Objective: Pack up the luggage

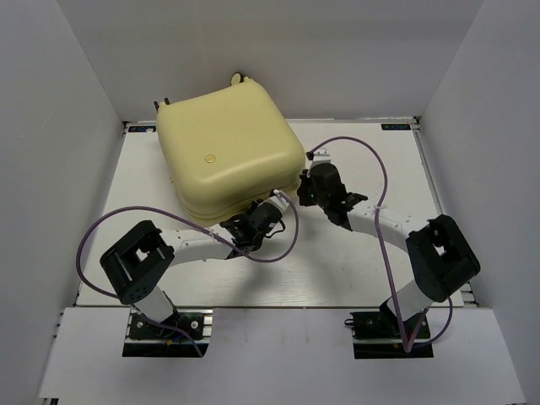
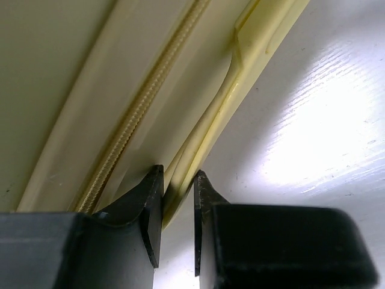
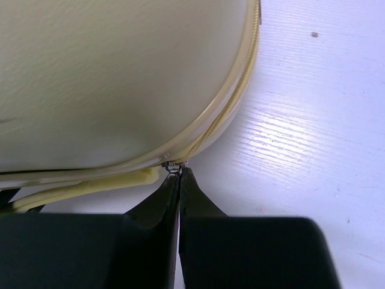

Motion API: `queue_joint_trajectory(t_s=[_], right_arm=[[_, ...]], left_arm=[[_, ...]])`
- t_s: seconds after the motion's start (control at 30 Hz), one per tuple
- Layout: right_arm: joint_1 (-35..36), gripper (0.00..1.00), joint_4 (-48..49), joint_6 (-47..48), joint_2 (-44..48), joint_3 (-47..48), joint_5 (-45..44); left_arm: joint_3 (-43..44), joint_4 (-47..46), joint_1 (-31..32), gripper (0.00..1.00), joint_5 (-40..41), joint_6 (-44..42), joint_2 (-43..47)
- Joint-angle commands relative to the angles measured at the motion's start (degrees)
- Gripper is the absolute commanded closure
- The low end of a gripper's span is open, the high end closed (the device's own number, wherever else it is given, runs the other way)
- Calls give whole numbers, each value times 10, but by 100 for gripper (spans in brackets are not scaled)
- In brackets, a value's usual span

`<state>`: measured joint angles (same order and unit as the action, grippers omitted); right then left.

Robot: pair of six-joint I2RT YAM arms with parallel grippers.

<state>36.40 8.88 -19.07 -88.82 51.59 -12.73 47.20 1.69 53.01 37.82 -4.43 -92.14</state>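
The luggage (image 1: 228, 143) lies closed at the back left of the white table, pale yellow with rounded corners. My left gripper (image 1: 245, 221) is at its near edge. In the left wrist view the luggage (image 2: 60, 90) shows its zipper teeth (image 2: 138, 114), and the left gripper (image 2: 178, 174) is closed on the luggage's yellow handle; the handle is pinched between both fingers. My right gripper (image 1: 304, 184) is at the near right corner. In the right wrist view the gripper (image 3: 178, 171) is shut on the metal zipper pull (image 3: 173, 167) at the luggage (image 3: 120, 78) seam.
White walls close in the table (image 1: 363, 253) on the left, back and right. Purple cables (image 1: 384, 202) loop over both arms. The luggage's wheels (image 1: 240, 80) point at the back wall.
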Motion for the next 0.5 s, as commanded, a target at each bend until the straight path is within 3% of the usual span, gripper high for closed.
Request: queue_joint_trajectory(t_s=[0.0,0.23,0.47], right_arm=[[-71,100,-55,16,-25,9,-142],[-121,100,-41,28,-89,68,-158],[-186,100,65,102,-131,104,-57]], left_arm=[[-39,110,-68,100,95,111,-10],[-37,142,-84,100,87,130,-5],[-39,177,-100,100,67,158,1]])
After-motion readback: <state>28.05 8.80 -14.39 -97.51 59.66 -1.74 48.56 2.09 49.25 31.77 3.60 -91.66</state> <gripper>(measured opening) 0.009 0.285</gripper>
